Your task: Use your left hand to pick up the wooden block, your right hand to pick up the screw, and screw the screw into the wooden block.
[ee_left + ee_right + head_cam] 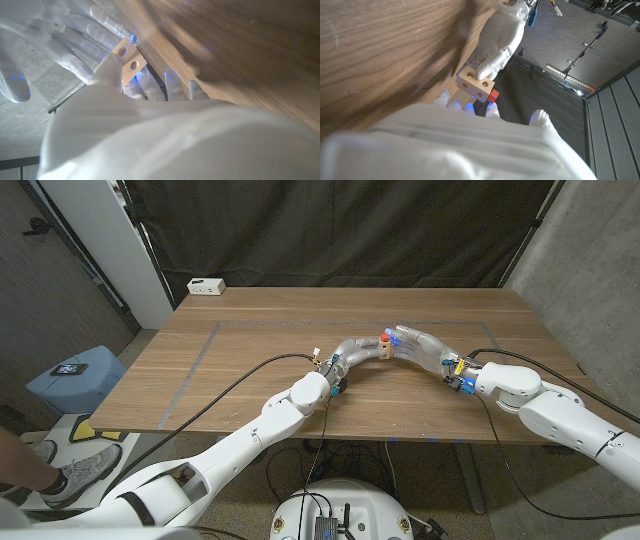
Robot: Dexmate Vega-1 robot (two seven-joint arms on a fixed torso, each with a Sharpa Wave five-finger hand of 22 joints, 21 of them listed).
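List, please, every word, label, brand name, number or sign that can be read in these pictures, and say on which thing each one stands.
There is no text that can be read.
The white box at the table's far corner: any marking is too small to read.
The dark device on the blue stool: its screen is too small to read.
The wooden block in the left hand: only holes, no lettering.
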